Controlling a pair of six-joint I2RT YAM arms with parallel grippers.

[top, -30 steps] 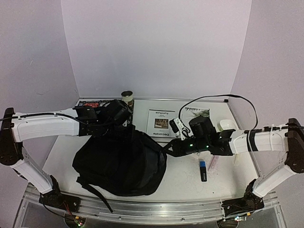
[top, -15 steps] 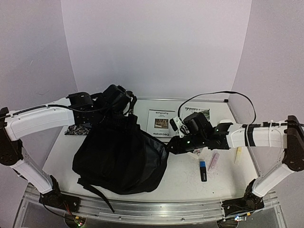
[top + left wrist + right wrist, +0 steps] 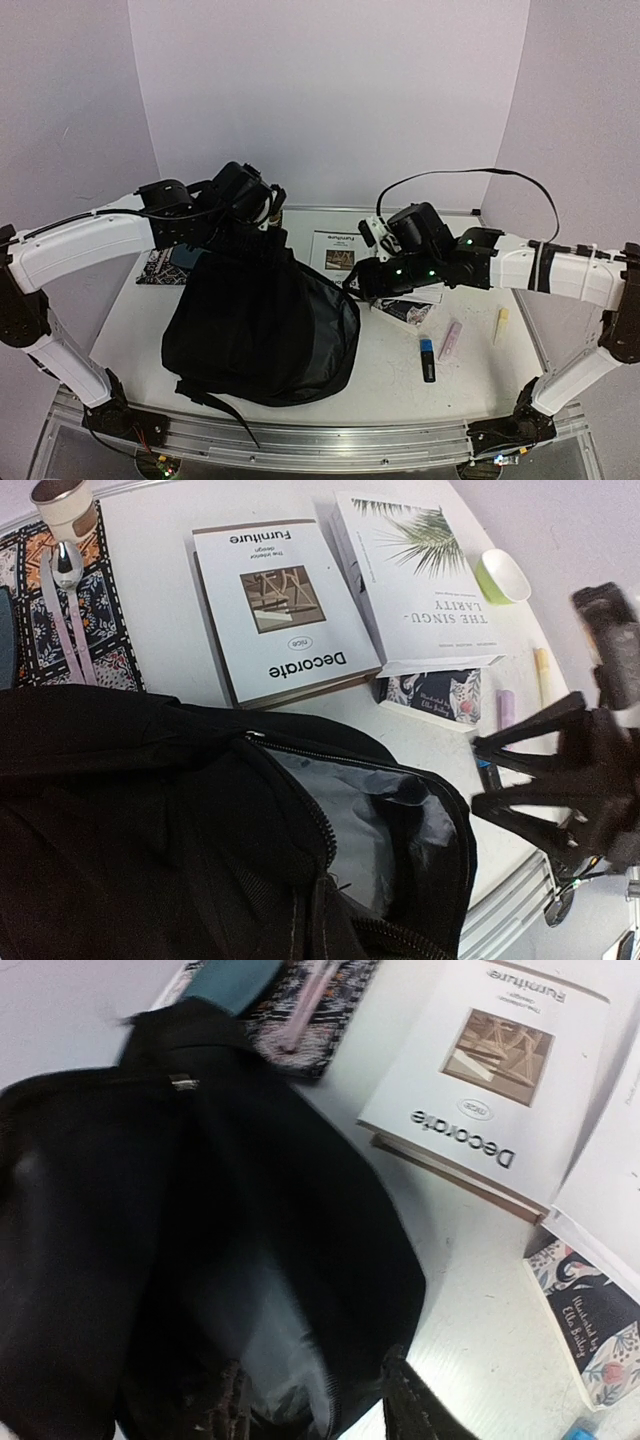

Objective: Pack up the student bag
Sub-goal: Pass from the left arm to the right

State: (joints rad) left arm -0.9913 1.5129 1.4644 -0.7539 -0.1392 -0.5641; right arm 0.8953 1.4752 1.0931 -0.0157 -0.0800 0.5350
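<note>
Top cam: my left gripper [image 3: 255, 212] is clamped tight on the top of the bag [image 3: 260, 320]. The bag hangs from the jaws with its bottom slumped on the table [image 3: 400, 385], left of centre, and one strap trails toward the near edge. On the left wrist cam the zipper is undone and I can see grey lining inside, with the mouth facing right.

My right gripper [image 3: 357, 287] sits right at that right-hand rim with the jaws partway apart. On the right wrist cam the rim fabric runs loose between the two fingers [image 3: 410, 1410], not pinched as far as I can see.

Other stuff around:
- The Decorate book [image 3: 270, 610] lies flat behind the bag.
- The palm book [image 3: 420, 580] is just beside it on the right, and a small floral book [image 3: 435, 695] pokes out from under its near edge.
- A bowl [image 3: 505, 575] sits just right of the palm book.
- The mat [image 3: 60, 630] is at the back left with a spoon [image 3: 65, 565] lying on it, a cup [image 3: 60, 505] at its far end and a teal plate [image 3: 235, 980] on it too.
- A blue stick [image 3: 428, 358], pink tube [image 3: 450, 340] and yellow tube [image 3: 500, 325] lie on the table right of the bag, under my right arm.
</note>
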